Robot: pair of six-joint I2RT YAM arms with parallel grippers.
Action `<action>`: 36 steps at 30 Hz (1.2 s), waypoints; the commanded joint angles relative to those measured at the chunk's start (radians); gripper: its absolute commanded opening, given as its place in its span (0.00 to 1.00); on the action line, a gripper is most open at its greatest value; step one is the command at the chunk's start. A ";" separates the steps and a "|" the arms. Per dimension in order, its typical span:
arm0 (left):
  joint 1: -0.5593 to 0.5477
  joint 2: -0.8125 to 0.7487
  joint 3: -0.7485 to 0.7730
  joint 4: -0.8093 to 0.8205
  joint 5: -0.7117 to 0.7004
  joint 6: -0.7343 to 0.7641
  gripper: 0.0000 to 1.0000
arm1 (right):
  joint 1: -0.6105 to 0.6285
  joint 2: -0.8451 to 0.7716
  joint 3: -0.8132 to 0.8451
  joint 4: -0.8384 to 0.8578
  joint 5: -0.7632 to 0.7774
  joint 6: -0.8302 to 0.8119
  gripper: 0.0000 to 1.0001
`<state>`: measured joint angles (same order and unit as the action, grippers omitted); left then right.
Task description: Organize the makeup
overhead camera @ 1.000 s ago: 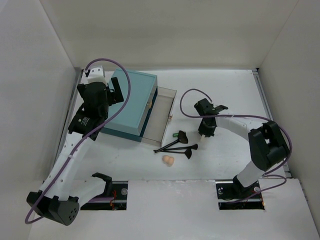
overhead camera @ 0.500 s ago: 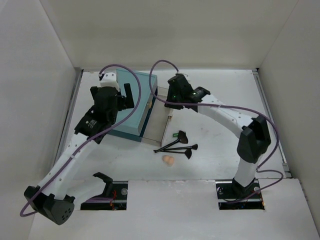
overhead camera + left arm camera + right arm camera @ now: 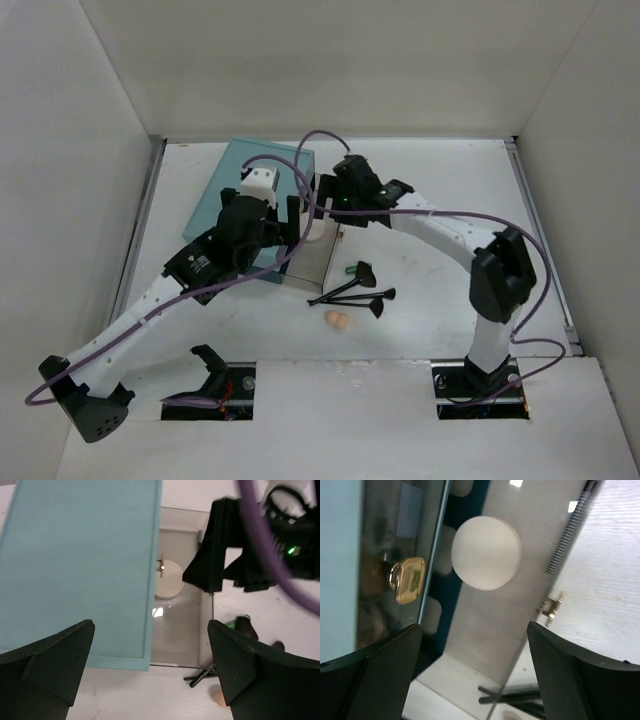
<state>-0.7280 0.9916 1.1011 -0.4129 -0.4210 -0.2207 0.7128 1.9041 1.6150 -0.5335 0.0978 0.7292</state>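
Note:
A round white puff point(image 3: 486, 552) lies flat in the clear drawer point(image 3: 485, 630) pulled out of the teal box point(image 3: 235, 175). My right gripper point(image 3: 475, 680) hangs open just above it, holding nothing. The left wrist view shows the puff point(image 3: 167, 580) under the right gripper point(image 3: 225, 555). My left gripper point(image 3: 150, 680) is wide open and holds nothing, over the box's front edge and the drawer point(image 3: 177, 625). Black-handled brushes point(image 3: 355, 288) and a peach sponge point(image 3: 337, 320) lie on the table right of the drawer.
A gold latch point(image 3: 407, 580) sits on the box front and a small clasp point(image 3: 550, 607) on the drawer's edge. White walls enclose the table point(image 3: 450, 200) on three sides. Both arms crowd over the drawer point(image 3: 318, 265); purple cables loop above them.
My right gripper swung from the table's right side to over the drawer and opened, leaving the puff in the drawer. My left arm moved right across the box toward the drawer.

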 commanded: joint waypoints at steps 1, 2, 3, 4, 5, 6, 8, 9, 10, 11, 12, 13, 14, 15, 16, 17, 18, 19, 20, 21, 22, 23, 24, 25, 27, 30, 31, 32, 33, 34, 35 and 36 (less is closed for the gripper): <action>-0.096 0.002 -0.023 -0.004 0.005 -0.009 1.00 | -0.071 -0.199 -0.119 0.085 0.011 0.006 0.92; -0.142 0.021 -0.029 -0.006 0.010 -0.009 1.00 | -0.095 -0.248 -0.172 0.093 0.013 0.010 0.92; -0.183 0.042 -0.035 -0.006 0.010 -0.009 1.00 | -0.121 -0.298 -0.225 0.095 0.013 0.013 0.93; -0.228 0.067 -0.043 -0.007 0.010 -0.011 1.00 | -0.149 -0.345 -0.275 0.095 0.013 0.013 0.93; -0.277 0.096 -0.052 -0.012 0.013 -0.012 1.00 | -0.173 -0.388 -0.323 0.095 0.013 0.012 0.93; -0.325 0.126 -0.058 -0.020 0.016 -0.014 1.00 | -0.193 -0.430 -0.364 0.092 0.014 0.006 0.94; -0.415 0.192 -0.063 -0.036 0.031 -0.020 1.00 | -0.224 -0.503 -0.440 0.090 0.019 0.001 0.95; -0.457 0.228 -0.057 -0.050 0.039 -0.026 1.00 | -0.235 -0.534 -0.473 0.090 0.019 -0.002 0.96; -0.495 0.264 -0.046 -0.069 0.050 -0.040 1.00 | -0.246 -0.560 -0.503 0.090 0.020 -0.002 0.96; -0.530 0.300 -0.034 -0.087 0.063 -0.057 1.00 | -0.253 -0.583 -0.529 0.090 0.020 -0.002 0.97; -0.559 0.333 -0.024 -0.102 0.077 -0.069 1.00 | -0.258 -0.600 -0.549 0.090 0.020 -0.004 0.98; -0.581 0.361 -0.023 -0.109 0.091 -0.081 1.00 | -0.267 -0.620 -0.570 0.089 0.020 -0.008 0.99; -0.598 0.384 -0.024 -0.110 0.105 -0.091 1.00 | -0.275 -0.632 -0.587 0.089 0.020 -0.010 0.99; -0.607 0.407 -0.033 -0.106 0.120 -0.100 1.00 | -0.279 -0.642 -0.599 0.090 0.020 -0.011 0.99; -0.612 0.430 -0.041 -0.101 0.134 -0.111 1.00 | -0.286 -0.651 -0.615 0.093 0.016 -0.014 0.99; -0.612 0.456 -0.044 -0.105 0.145 -0.117 0.99 | -0.289 -0.658 -0.624 0.095 0.016 -0.016 0.99; -0.609 0.476 -0.044 -0.109 0.146 -0.117 0.99 | -0.292 -0.663 -0.633 0.095 0.017 -0.019 0.99; -0.604 0.505 -0.046 -0.104 0.146 -0.117 0.97 | -0.292 -0.666 -0.639 0.095 0.020 -0.022 0.99; -0.601 0.522 -0.047 -0.098 0.151 -0.117 0.96 | -0.292 -0.668 -0.645 0.095 0.020 -0.024 0.99; -0.594 0.550 -0.049 -0.090 0.154 -0.114 0.94 | -0.292 -0.668 -0.650 0.095 0.020 -0.024 1.00; -0.592 0.567 -0.049 -0.087 0.157 -0.114 0.92 | -0.293 -0.669 -0.655 0.095 0.019 -0.024 1.00; -0.590 0.590 -0.050 -0.089 0.165 -0.111 0.91 | -0.296 -0.671 -0.658 0.095 0.016 -0.025 1.00; -0.590 0.613 -0.052 -0.092 0.168 -0.109 0.89 | -0.296 -0.674 -0.661 0.095 0.016 -0.027 1.00; -0.590 0.631 -0.056 -0.090 0.169 -0.108 0.87 | -0.296 -0.677 -0.665 0.095 0.014 -0.027 1.00; -0.584 0.668 -0.063 -0.084 0.166 -0.103 0.85 | -0.302 -0.686 -0.675 0.095 0.013 -0.030 1.00; -0.564 0.720 -0.060 -0.063 0.157 -0.097 0.81 | -0.310 -0.705 -0.693 0.096 0.013 -0.030 1.00; -0.557 0.735 -0.058 -0.049 0.157 -0.094 0.78 | -0.313 -0.711 -0.699 0.096 0.010 -0.028 1.00; -0.551 0.751 -0.052 -0.041 0.159 -0.092 0.76 | -0.316 -0.717 -0.705 0.098 0.008 -0.028 1.00; -0.547 0.765 -0.044 -0.037 0.160 -0.091 0.74 | -0.318 -0.723 -0.711 0.098 0.008 -0.027 1.00; -0.546 0.775 -0.038 -0.030 0.157 -0.086 0.71 | -0.319 -0.731 -0.716 0.098 0.008 -0.025 1.00; -0.544 0.783 -0.034 -0.027 0.157 -0.082 0.69 | -0.319 -0.738 -0.722 0.098 0.008 -0.025 1.00; -0.543 0.789 -0.029 -0.023 0.156 -0.077 0.63 | -0.321 -0.744 -0.727 0.098 0.008 -0.024 1.00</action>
<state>-1.2751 1.7363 1.0634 -0.4644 -0.2783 -0.3061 0.3992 1.1954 0.8974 -0.4793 0.1078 0.7105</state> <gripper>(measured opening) 0.660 0.997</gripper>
